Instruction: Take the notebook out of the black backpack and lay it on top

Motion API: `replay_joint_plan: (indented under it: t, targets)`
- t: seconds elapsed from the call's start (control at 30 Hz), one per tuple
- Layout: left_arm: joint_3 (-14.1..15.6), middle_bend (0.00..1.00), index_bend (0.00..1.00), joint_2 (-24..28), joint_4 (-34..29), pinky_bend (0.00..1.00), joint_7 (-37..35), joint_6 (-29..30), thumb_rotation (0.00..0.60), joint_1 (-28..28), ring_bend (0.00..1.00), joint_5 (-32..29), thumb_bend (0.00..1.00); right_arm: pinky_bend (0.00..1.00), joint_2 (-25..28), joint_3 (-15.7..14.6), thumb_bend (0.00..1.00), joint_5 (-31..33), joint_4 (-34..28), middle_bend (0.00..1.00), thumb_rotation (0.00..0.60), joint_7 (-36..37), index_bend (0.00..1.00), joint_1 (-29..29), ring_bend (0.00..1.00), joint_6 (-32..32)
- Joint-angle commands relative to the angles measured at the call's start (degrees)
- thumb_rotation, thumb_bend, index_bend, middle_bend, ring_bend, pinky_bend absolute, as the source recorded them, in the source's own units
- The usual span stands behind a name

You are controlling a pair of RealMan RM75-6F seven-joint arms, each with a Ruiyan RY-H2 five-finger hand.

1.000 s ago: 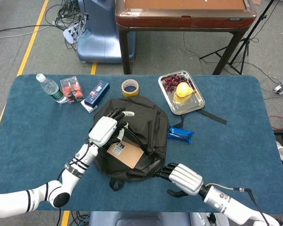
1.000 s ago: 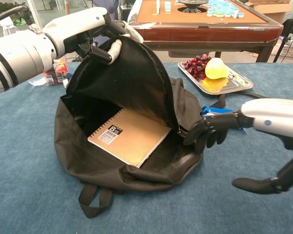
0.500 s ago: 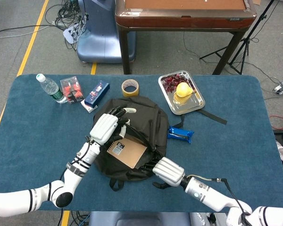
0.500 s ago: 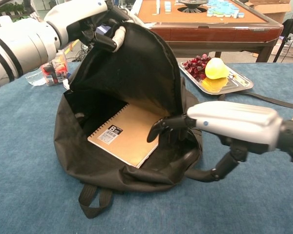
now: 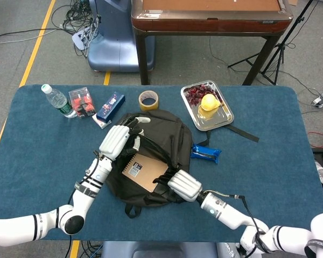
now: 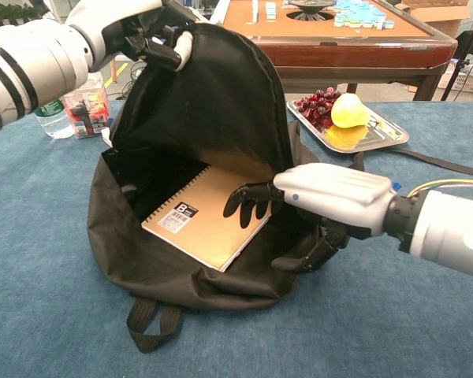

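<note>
Two hands: we work with both at once, taken left to right.
Left hand (image 6: pixel 146 31): we grip the flap of the black backpack (image 6: pixel 221 126), holding it raised so the mouth gapes.
Notebook (image 6: pixel 207 218): it lies inside the bag, just beneath our right fingertips.
Right hand (image 6: pixel 323 201): fingers parted, holding nothing, reaching over the notebook's near edge.
Step advice: we should keep the flap high, slide fingers under that edge, then pinch.
Change: half a second ago our right hand sat further right.
</note>
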Motion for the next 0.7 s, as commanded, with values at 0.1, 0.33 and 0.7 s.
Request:
replay_joint_plan:
  t: [0.1, 0.33, 0.7]
  targets:
    - [0.04, 0.23, 0.65, -0.24, 0.04, 0.10, 0.04, 0.24, 0.600, -0.18, 0.10, -0.24, 0.67, 0.32, -4.66, -0.48, 0.22, -0.56, 6.60, 0.31, 0.600, 0.43, 0.24, 1.38, 0.27, 1.78]
    - [0.03, 0.23, 0.65, -0.39, 0.16, 0.10, -0.21, 0.84, 0.600, -0.19, 0.10, -0.34, 0.67, 0.32, -9.16, -1.04, 0.18, -1.61, 13.22, 0.31, 0.600, -0.60, 0.24, 2.42, 0.26, 3.95]
    - [-0.07, 0.23, 0.65, -0.79, 0.36, 0.10, -0.21, 1.67, 0.600, -0.18, 0.10, -1.00, 0.67, 0.32, -15.37, -1.47, 0.14, -2.37, 21.54, 0.31, 0.600, -0.80, 0.26, 4.22, 0.25, 6.31]
